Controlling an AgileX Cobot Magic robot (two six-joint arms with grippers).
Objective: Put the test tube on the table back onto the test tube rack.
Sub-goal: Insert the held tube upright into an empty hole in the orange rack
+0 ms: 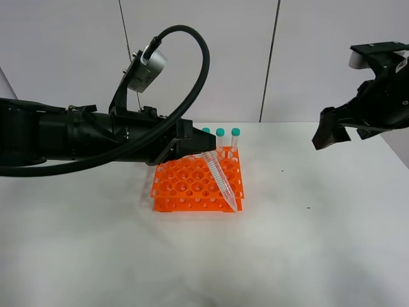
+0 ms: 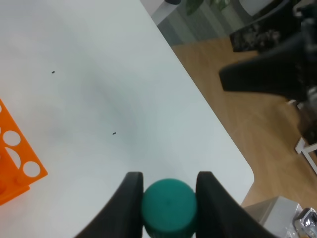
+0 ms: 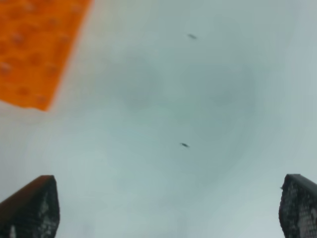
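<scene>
- From the high camera: left pincer [image 1: 192,150] closed on the test tube [image 1: 221,180] near its capped end, mid-frame. Tube slanted, pointed tip down by the lower right corner of the orange test tube rack [image 1: 182,185]. Cannot tell whether the tip touches the rack or sits in a hole.
- Along the rack's far row, three capped tubes [image 1: 220,133] standing upright, seen only from here.
- At upper right of the frame, right pincer [image 1: 348,131] raised well above the white bench [image 1: 287,243], jaws spread wide, holding nothing.
- Behind the bench, a pale wall [image 1: 192,57] with dark vertical seams.
- From the left wrist: teal cap [image 2: 168,208] seen end-on, squeezed between two black fingers [image 2: 131,198]. Tube body hidden behind the cap.
- Past the pincer, one corner of the rack, bare bench with small dark specks [image 2: 114,133], and a rounded bench corner. Beyond it a wood floor [image 2: 247,129], shown in no other view, with the dark bulk of the right arm [image 2: 267,74] above it.
- From the right wrist, blurred: two fingertips [image 3: 34,208] far apart with only bench between them. Also a blurred orange corner of the rack and two specks.
</scene>
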